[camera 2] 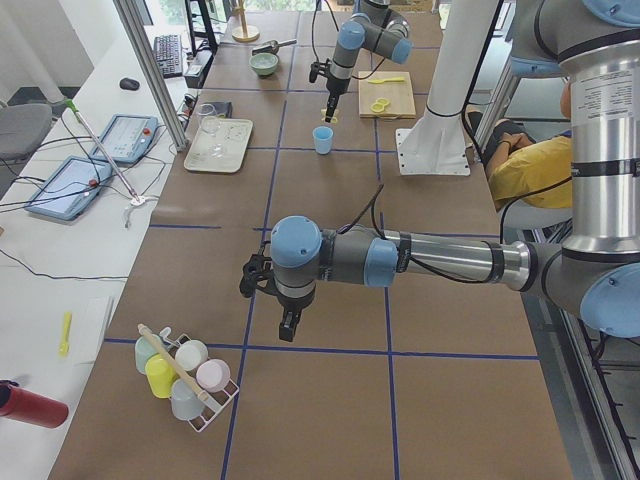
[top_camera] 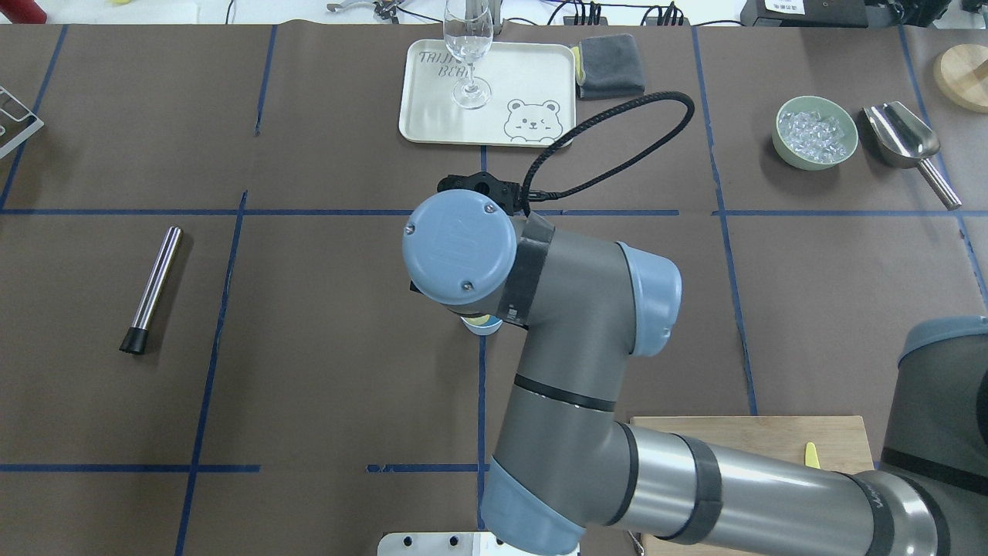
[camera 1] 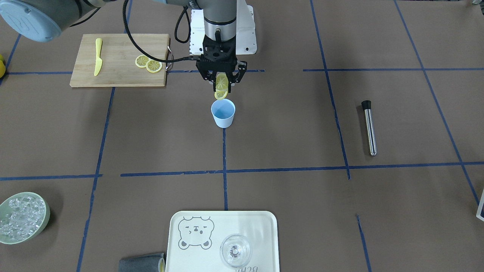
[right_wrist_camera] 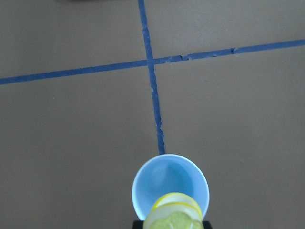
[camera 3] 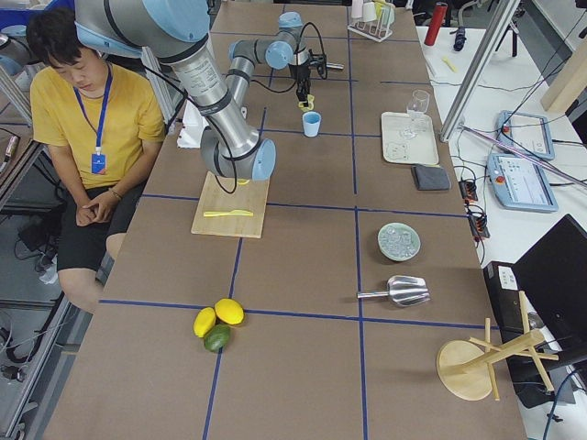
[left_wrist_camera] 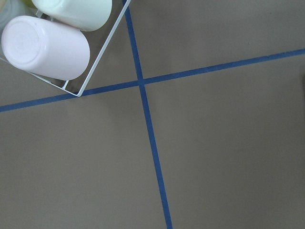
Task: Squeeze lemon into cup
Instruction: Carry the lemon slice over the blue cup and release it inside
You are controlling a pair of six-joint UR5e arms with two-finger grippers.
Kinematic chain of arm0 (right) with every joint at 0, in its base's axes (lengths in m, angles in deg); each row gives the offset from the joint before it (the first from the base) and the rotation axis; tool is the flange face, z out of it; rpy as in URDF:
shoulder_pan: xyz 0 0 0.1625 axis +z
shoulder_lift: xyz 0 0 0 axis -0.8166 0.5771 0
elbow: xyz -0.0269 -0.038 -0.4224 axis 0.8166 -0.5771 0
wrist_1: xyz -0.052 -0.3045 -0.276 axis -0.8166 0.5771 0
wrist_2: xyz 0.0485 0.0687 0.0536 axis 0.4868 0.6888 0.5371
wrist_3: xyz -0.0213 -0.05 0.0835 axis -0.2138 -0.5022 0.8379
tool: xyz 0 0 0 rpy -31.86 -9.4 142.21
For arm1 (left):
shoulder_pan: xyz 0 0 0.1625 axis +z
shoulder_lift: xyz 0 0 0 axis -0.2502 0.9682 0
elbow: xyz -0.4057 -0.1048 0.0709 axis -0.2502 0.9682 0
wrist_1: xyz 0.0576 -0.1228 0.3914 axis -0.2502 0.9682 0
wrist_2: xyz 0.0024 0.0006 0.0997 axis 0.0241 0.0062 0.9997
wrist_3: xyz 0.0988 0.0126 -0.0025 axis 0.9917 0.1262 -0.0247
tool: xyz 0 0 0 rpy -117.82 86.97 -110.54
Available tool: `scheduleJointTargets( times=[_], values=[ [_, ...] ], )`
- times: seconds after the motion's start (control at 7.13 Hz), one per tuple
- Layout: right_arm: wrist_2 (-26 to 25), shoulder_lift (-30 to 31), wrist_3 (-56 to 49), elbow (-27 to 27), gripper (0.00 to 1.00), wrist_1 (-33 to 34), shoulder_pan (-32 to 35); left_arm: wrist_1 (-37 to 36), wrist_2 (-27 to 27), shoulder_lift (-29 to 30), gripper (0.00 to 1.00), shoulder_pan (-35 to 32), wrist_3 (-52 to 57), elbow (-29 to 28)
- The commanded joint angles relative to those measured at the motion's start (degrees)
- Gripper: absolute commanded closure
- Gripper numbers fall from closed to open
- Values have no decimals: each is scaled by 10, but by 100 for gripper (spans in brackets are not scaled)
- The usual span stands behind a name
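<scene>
My right gripper (camera 1: 222, 82) is shut on two yellow lemon slices (camera 1: 221, 86) and holds them upright just above the far rim of the light-blue cup (camera 1: 223, 113). In the right wrist view the lemon slices hang over the near edge of the cup's mouth (right_wrist_camera: 170, 183), and the cup looks empty. Two more lemon slices (camera 1: 148, 63) lie on the wooden cutting board (camera 1: 117, 77). In the overhead view the arm hides the gripper, and only a sliver of the cup (top_camera: 482, 325) shows. My left gripper (camera 2: 288, 325) hangs over bare table far from the cup. I cannot tell whether it is open or shut.
A yellow knife (camera 1: 98, 56) lies on the board. A steel muddler (camera 1: 369, 128) lies on the robot's left side. A tray (camera 1: 261, 226) with a clear glass (camera 1: 235, 250) and a green bowl of ice (camera 1: 22, 217) stand on the far side of the table. A rack of cups (camera 2: 185, 375) stands near my left gripper.
</scene>
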Motion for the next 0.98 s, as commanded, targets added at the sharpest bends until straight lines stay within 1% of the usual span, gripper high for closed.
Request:
scheduleJointTargets(
  times=[0.0, 0.28, 0.42, 0.56, 0.7, 0.84],
  values=[
    [0, -19, -11, -70, 100, -42, 10, -2, 0, 0, 0, 0, 0, -1],
    [4, -12, -12, -69, 100, -40, 9, -2, 0, 0, 0, 0, 0, -1],
    [15, -5, -12, -64, 98, -40, 9, -1, 0, 0, 0, 0, 0, -1],
    [16, 0, -13, -64, 55, -40, 9, -2, 0, 0, 0, 0, 0, -1],
    [16, 2, -13, -63, 1, -40, 9, -2, 0, 0, 0, 0, 0, -1],
    [16, 2, -13, -57, 0, -40, 9, -2, 0, 0, 0, 0, 0, -1]
  ],
)
